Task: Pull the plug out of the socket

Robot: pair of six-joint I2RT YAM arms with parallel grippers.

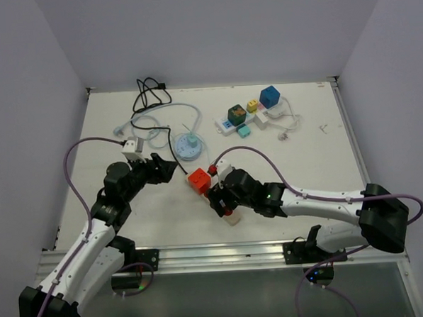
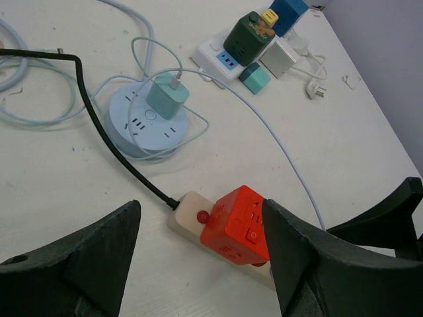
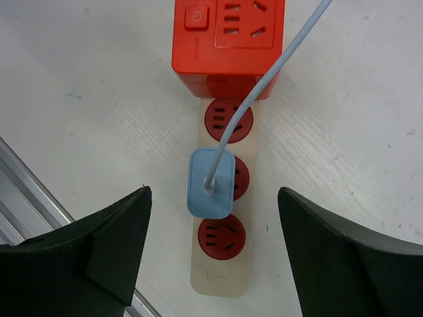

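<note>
White table strewn with power strips and cable

The table (image 1: 304, 168) carries a cream power strip (image 3: 218, 281) near its middle and a round pale-blue socket hub (image 1: 187, 149) just behind. Farther back lie a white power strip (image 1: 225, 127), a teal cube adapter (image 1: 244, 130) and a black cord (image 1: 150, 93).

Left fingers (image 2: 79, 264), right fingers (image 3: 99, 251): seemingly apart

Small pale-blue rounded plastic plug (image 3: 211, 183), seated in the middle of three visible red outlets on a cream plastic power strip (image 3: 217, 281). Thin pale-blue cable (image 3: 264, 79) leaves the plug's face. Strip lies flat.
</note>
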